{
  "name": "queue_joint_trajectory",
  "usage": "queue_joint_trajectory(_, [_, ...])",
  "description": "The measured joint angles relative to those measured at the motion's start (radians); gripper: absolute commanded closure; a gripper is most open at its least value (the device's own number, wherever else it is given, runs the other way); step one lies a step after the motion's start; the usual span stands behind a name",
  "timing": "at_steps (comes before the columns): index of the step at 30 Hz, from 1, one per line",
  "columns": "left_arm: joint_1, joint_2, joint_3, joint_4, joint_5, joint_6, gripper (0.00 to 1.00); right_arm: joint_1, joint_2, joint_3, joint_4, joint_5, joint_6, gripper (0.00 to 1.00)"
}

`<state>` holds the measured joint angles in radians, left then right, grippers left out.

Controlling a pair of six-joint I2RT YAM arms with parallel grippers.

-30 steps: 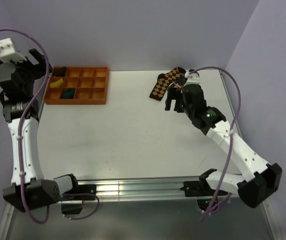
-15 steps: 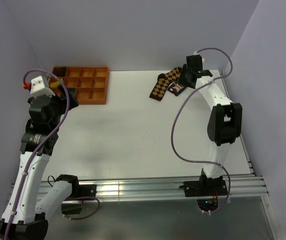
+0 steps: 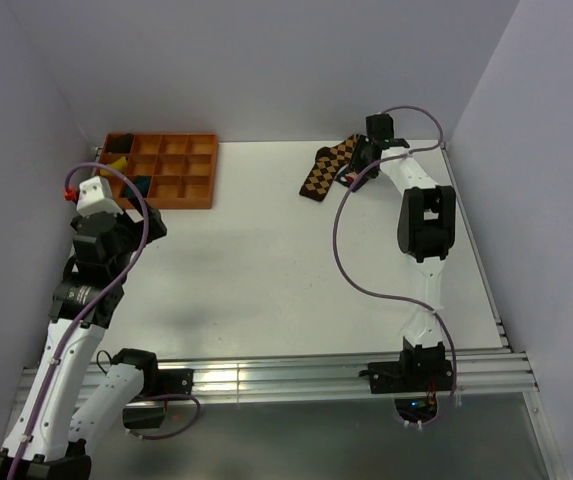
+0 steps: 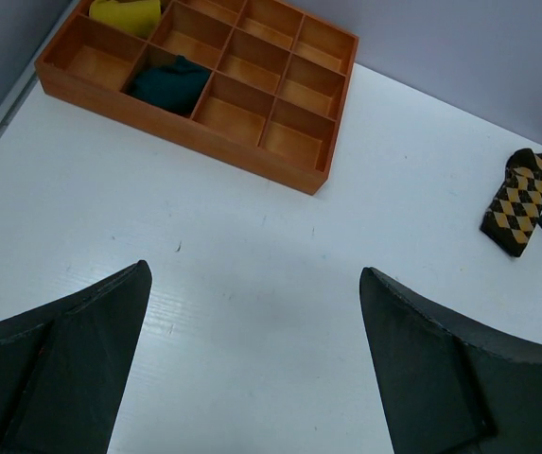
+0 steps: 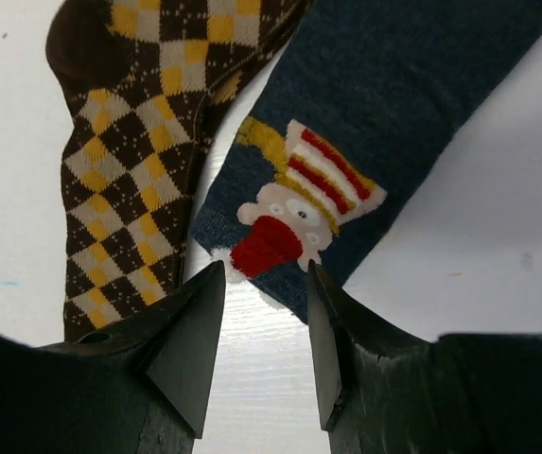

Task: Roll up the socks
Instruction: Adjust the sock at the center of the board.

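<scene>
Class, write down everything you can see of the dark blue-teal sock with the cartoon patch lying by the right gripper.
The dark blue-teal knitted fabric sock lies flat and unrolled on the white table, towards its far right. Its cartoon patch shows a pale face, red mouth and red-and-white striped hat. One edge meets the brown-and-yellow argyle sock. The right gripper hovers at its near edge, jaws apart, with no pinch visible.

On the table (image 3: 266,260), a compartment tray (image 4: 176,132) sits far left, with a rolled bundle (image 4: 168,80) in its near row, second from left. Far right, the left sock (image 5: 148,142) touches the right sock (image 5: 422,95), whose near edge lies under the right end effector (image 5: 264,274).
</scene>
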<state>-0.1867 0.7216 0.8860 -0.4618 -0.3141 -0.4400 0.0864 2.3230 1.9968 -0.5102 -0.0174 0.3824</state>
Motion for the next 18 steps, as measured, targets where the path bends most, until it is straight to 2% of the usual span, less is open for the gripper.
queue_joint_trajectory(10, [-0.005,-0.022,-0.013,-0.011,0.006,0.0,0.03,-0.014,0.063,-0.018,0.001,-0.145,0.101,0.51])
queue_joint_trajectory(12, [-0.005,-0.034,-0.015,-0.015,0.007,0.0,0.03,-0.015,0.06,-0.045,0.026,-0.158,0.132,0.48])
queue_joint_trajectory(18, [-0.005,-0.071,-0.016,-0.019,0.026,0.0,0.04,-0.022,-0.024,-0.184,0.069,-0.182,0.221,0.49])
